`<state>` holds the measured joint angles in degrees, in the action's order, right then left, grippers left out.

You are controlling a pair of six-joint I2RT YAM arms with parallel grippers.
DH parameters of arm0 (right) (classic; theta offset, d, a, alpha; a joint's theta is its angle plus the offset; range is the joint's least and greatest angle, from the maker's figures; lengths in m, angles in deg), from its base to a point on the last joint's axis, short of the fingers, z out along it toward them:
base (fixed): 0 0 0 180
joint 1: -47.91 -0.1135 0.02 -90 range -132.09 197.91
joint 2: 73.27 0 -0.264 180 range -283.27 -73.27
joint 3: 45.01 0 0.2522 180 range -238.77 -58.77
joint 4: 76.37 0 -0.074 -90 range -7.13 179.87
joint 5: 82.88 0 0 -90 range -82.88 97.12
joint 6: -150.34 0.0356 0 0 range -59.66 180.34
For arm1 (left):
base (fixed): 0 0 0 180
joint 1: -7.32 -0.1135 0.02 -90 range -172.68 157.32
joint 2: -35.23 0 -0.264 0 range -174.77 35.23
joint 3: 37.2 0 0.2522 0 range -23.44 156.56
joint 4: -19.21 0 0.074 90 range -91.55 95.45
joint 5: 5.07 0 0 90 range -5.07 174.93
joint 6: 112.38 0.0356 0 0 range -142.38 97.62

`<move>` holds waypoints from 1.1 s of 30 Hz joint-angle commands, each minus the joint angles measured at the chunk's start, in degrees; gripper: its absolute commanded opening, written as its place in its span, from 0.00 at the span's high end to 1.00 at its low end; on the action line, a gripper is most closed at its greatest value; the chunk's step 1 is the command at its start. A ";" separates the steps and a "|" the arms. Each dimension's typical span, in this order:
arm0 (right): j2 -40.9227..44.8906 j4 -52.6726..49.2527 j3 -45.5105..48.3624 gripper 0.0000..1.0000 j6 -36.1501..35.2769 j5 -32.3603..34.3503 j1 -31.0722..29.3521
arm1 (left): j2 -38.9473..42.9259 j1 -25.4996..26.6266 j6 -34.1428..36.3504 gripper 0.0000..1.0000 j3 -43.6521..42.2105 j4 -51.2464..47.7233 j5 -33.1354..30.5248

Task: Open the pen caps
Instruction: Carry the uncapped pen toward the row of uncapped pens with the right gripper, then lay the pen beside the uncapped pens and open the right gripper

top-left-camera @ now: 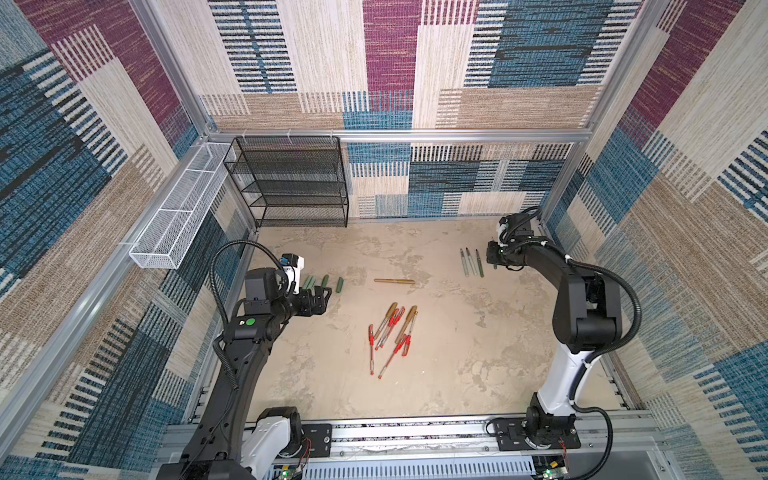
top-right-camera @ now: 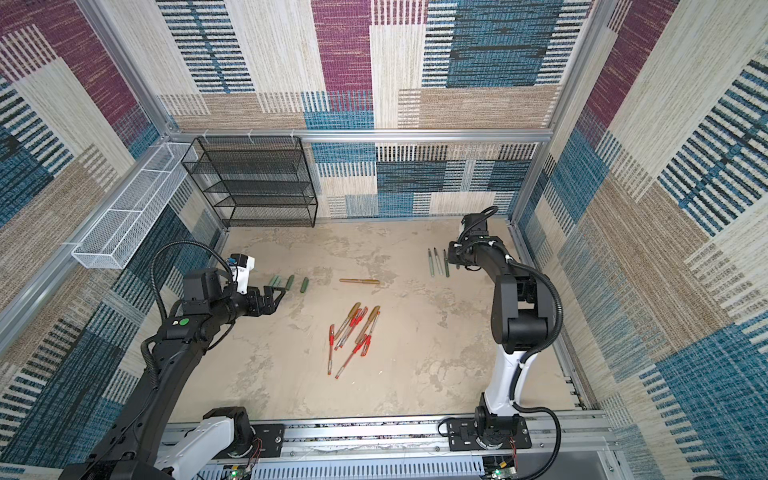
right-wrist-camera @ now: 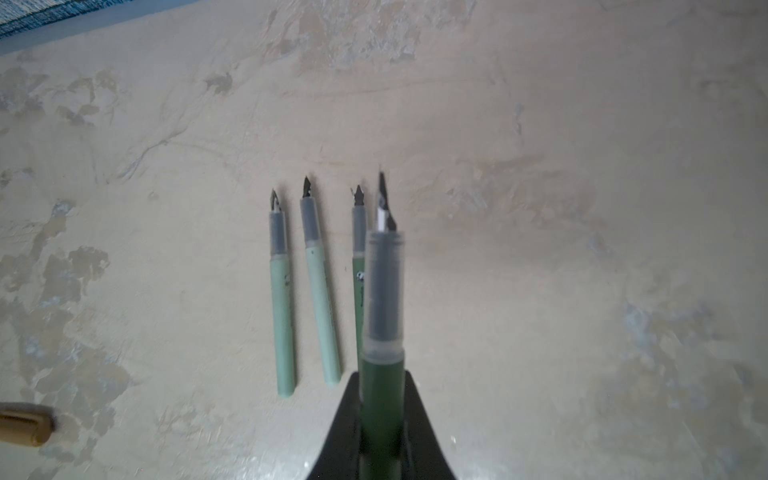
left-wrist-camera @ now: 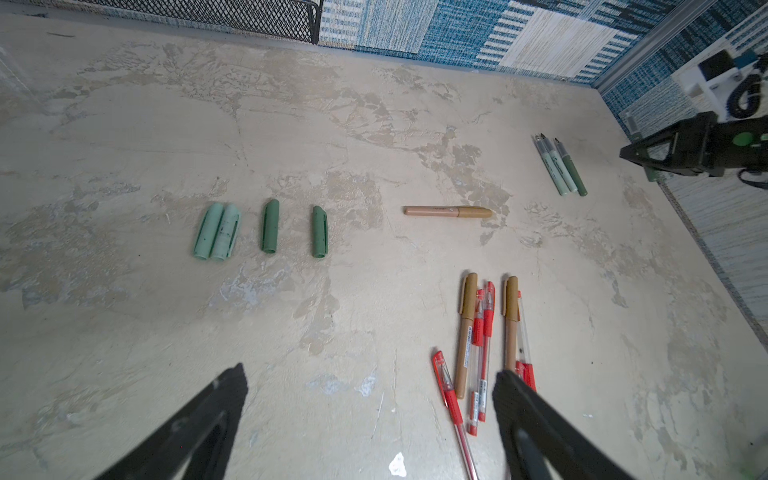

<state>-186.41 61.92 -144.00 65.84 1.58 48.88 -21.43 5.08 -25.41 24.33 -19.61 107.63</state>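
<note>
Pen caps (left-wrist-camera: 270,226): four loose, two mint, two dark green, in a row near the table's (left-wrist-camera: 374,124) left edge, beside the wide-open left pincer (left-wrist-camera: 370,372). Right pincer (right-wrist-camera: 382,415) grips one uncapped pen (right-wrist-camera: 384,291) beside three others (right-wrist-camera: 320,291) lying near the right edge; capped pens (top-left-camera: 392,332) lie mid-table.

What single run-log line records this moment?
left gripper: open, empty | right gripper: shut on green pen | green caps: four, off | gold pens, red pens: capped

Soft, even light; the caps (left-wrist-camera: 270,226) cast only faint shadows. Both top views are sharp but bow at the edges. In the right wrist view the held pen (right-wrist-camera: 383,299) blurs
</note>
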 commanded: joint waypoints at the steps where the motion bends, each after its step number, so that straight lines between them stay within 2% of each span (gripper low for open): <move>1: -3.75 -1.26 -3.04 0.99 -1.36 -0.29 0.55 | -0.09 -0.13 0.12 0.04 0.13 1.63 0.11; 14: -11.47 -2.62 -6.18 0.91 -1.32 -3.51 0.95 | -0.27 -1.05 -0.47 0.04 -0.53 2.47 1.45; 20: -12.26 -3.56 -6.26 0.85 -2.07 -0.71 1.01 | 0.16 -1.43 -0.45 0.04 -0.56 2.25 1.25; 26: -11.62 -3.53 -6.18 0.78 -1.89 -1.28 1.00 | 0.14 -1.80 -0.84 0.04 -0.31 2.28 1.07; 33: -9.58 -3.61 -6.18 0.74 -1.50 -1.88 0.97 | 0.54 -2.02 -1.15 0.04 -0.20 2.27 1.26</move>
<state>-197.28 59.60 -150.21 64.39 -0.56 49.87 -21.32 3.18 -25.67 23.70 -18.06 108.05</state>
